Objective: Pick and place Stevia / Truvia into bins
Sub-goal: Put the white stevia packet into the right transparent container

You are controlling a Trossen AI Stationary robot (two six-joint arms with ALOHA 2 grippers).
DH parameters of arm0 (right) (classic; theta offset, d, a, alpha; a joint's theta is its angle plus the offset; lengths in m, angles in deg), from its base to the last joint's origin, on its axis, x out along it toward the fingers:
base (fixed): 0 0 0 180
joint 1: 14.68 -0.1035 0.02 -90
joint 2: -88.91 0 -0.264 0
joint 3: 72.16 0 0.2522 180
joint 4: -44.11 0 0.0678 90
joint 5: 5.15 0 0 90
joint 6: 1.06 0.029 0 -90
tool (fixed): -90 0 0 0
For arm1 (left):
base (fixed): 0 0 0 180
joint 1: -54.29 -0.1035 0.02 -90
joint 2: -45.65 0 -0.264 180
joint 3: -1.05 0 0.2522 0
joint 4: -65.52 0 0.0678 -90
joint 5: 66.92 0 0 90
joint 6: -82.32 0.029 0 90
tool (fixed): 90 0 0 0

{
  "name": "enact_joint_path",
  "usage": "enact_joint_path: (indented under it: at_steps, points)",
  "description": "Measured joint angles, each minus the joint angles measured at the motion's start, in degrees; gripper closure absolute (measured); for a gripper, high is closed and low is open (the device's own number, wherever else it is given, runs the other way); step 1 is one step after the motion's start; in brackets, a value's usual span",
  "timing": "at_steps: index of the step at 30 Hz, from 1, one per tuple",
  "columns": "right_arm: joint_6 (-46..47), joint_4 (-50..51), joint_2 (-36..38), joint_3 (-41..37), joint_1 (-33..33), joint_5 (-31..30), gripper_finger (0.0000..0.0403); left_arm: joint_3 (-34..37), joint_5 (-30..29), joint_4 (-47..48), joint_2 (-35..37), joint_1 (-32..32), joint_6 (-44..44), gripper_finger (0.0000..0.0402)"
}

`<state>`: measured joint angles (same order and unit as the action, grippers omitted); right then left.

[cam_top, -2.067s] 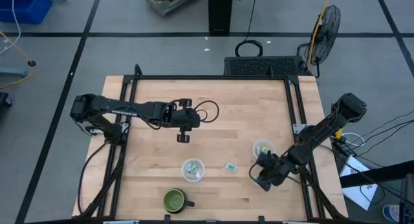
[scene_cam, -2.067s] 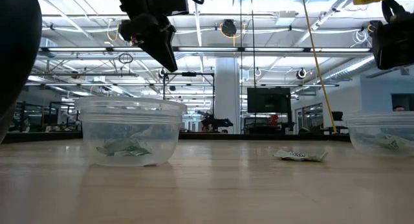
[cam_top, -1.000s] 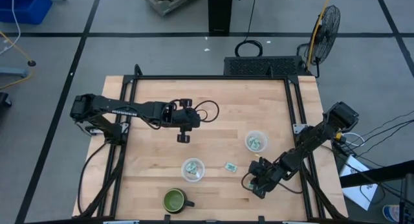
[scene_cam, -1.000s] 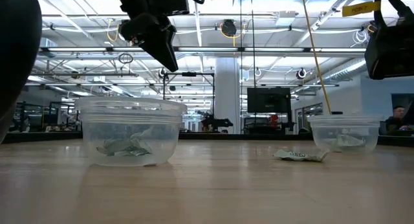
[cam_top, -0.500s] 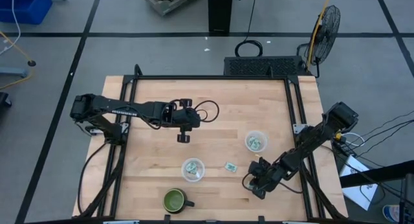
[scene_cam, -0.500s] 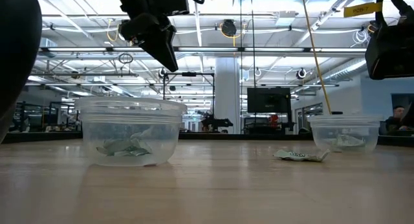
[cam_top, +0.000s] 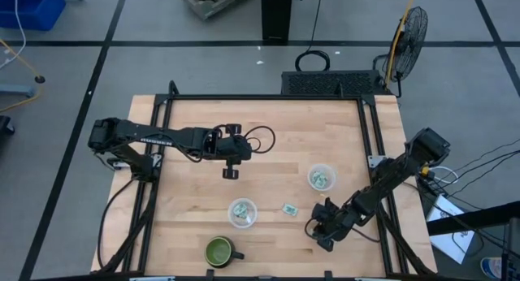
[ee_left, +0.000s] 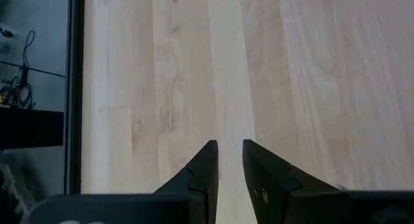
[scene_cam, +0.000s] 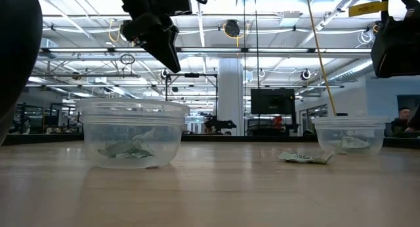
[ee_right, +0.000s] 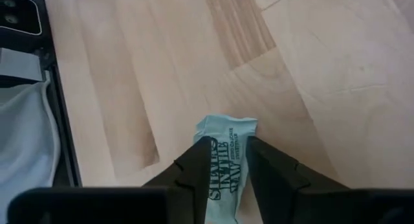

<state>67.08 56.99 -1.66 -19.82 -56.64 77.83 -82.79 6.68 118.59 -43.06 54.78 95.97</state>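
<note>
Both arms are dark, close to black, each built from slim tubular links joined by thicker rounded joint housings. The left arm carries a line of small white lettering along its long link (too small to read), and a thin black cable loops out beside its wrist at about 2 o'clock. The right arm ends in a blocky shoulder housing. In each wrist view the 2 fingers are matte black, flat-faced and tapering toward the tips, stepping out from a wider black body.
</note>
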Motion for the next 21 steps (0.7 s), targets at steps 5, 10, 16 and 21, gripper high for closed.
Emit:
enact_joint_path:
  at_steps: [5,10,16,21]
  points:
    - [-0.2,1.3,3.7,-0.1,0.0,-0.2,0.0312,0.0,0.0,0.0,0.0,0.0,0.0,0.0325]
    - [0.1,4.0,5.6,-0.1,0.0,-0.4,0.0316,0.0,0.0,0.0,0.0,0.0,-0.3,0.0325]
    - [0.1,3.2,3.1,-0.1,0.0,-0.3,0.0316,0.0,0.0,0.0,0.0,0.0,-0.7,0.0325]
    - [-0.2,3.1,2.2,-0.1,0.0,-0.3,0.0316,0.0,0.0,0.0,0.0,0.0,-0.7,0.0325]
